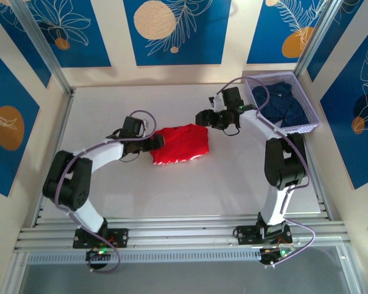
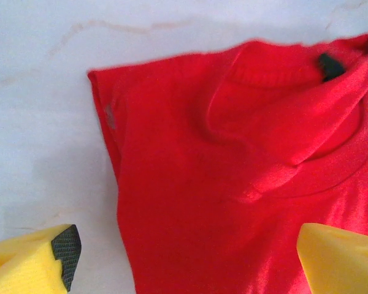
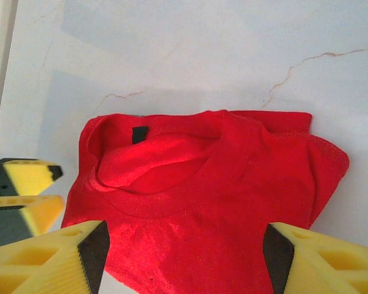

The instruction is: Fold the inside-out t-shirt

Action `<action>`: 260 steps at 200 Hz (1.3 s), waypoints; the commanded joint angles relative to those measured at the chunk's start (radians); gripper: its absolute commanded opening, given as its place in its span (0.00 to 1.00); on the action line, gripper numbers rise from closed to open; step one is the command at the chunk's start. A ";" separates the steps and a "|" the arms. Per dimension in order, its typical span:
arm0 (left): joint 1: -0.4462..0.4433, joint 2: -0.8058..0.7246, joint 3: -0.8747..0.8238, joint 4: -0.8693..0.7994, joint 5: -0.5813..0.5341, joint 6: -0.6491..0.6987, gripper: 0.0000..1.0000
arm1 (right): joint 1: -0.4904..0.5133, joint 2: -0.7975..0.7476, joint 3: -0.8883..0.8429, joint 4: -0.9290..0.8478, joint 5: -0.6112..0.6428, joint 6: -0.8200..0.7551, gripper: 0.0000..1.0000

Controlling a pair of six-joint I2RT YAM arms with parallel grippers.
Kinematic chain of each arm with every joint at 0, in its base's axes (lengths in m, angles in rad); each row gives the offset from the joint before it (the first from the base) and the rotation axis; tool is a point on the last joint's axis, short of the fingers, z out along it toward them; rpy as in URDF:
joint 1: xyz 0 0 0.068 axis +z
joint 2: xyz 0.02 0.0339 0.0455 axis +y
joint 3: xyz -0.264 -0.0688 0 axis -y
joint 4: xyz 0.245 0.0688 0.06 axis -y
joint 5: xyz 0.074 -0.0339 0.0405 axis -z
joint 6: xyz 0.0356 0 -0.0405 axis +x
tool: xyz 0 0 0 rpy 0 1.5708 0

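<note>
Left gripper (image 2: 187, 251): released, fingers spread wide, nothing between them. It hangs low over the left part of the inside-out t-shirt (image 1: 181, 144). One yellow fingertip (image 2: 61, 254) is over bare table, the other over red cloth. I can't tell whether either pad touches.

Right gripper (image 3: 185, 248): also released, jaws partly open, empty. It sits at the shirt's far right corner, pointing at the cloth. Contact can't be judged from the top view. In my right wrist view both pads frame the shirt's near part, and my left fingers show at the left edge, just beside the cloth.

The shirt is in the middle of the table (image 1: 110, 202), between my two grippers. It's bunched into a compact, roughly rectangular bundle, plain red face up. The neckline is exposed, and a fold of cloth lies slumped across the collar opening. A small black tag (image 3: 140, 133) is at the collar rim.

Far right corner: lavender basket (image 1: 314, 120) with dark navy clothing (image 1: 285, 101) inside, well apart from the shirt.
</note>
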 commanded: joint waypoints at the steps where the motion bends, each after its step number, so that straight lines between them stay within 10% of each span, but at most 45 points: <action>1: 0.002 0.062 0.058 -0.021 0.089 -0.016 0.91 | 0.004 -0.006 -0.035 -0.008 -0.008 -0.001 0.69; 78: -0.039 0.232 0.125 0.090 0.186 -0.054 0.82 | 0.001 -0.031 -0.082 0.005 0.003 0.002 0.69; 161: -0.012 0.294 0.171 0.177 0.281 0.018 0.20 | -0.016 -0.039 -0.099 -0.002 0.011 -0.001 0.69; 211: 0.145 0.250 0.333 -0.216 0.258 0.306 0.00 | -0.023 -0.091 -0.124 -0.020 0.021 -0.009 0.69; 260: 0.308 0.275 0.593 -0.574 -0.062 0.504 0.00 | -0.022 -0.182 -0.169 -0.017 -0.009 0.004 0.68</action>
